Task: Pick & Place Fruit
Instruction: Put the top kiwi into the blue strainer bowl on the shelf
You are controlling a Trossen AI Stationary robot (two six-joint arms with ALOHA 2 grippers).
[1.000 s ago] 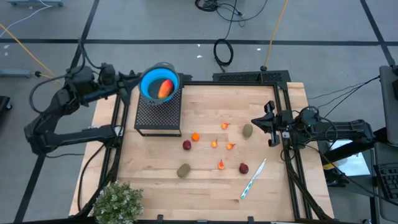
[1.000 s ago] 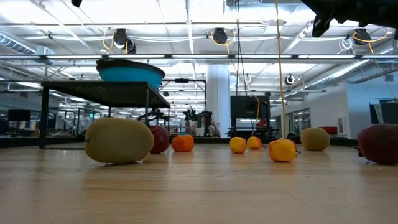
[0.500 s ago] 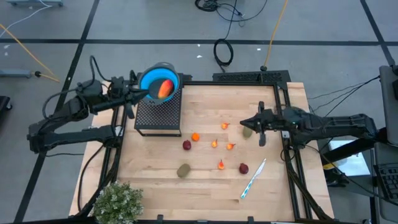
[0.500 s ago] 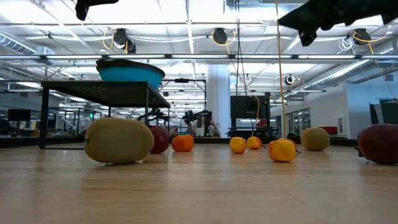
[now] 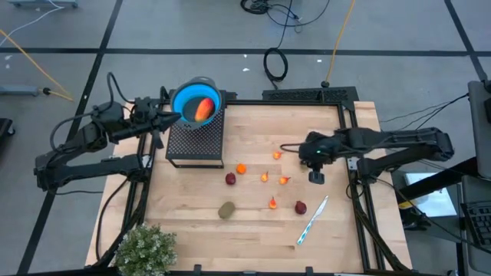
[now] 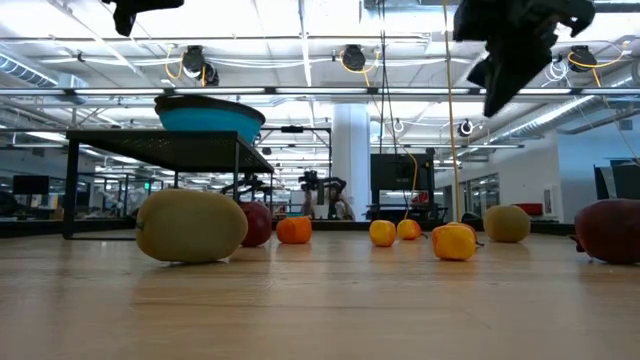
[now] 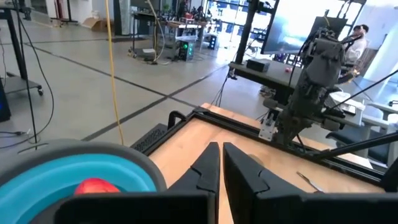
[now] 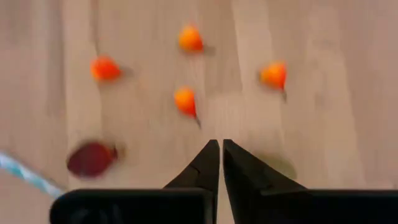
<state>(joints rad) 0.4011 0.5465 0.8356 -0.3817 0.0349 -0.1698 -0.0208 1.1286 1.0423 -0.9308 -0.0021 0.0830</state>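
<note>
A blue bowl (image 5: 186, 98) stands on a black mesh stand (image 5: 195, 142) and holds the elongated red-orange piece (image 5: 203, 109). On the wooden table lie a brown-green oval (image 5: 226, 209), two dark red balls (image 5: 230, 179) (image 5: 300, 207) and several tiny orange bits (image 5: 272, 203). A second oval (image 6: 507, 223) shows in the low and wrist views; in the high view my right arm hides it. My right gripper (image 8: 217, 146) is shut, points down and hangs high above the table (image 6: 497, 95). My left gripper (image 7: 219, 152) is shut beside the bowl's rim (image 7: 74, 171).
A thin white-and-blue knife (image 5: 313, 218) lies near the table's right near part. A bushy green plant (image 5: 146, 249) stands at the near left corner. A black frame (image 5: 349, 138) borders the table. Bare wood lies toward the far right corner.
My right gripper has come down beside the oval and tipped from level to pointing down at the table. My left gripper has moved a little toward the blue bowl and then kept still. No fruit has moved.
</note>
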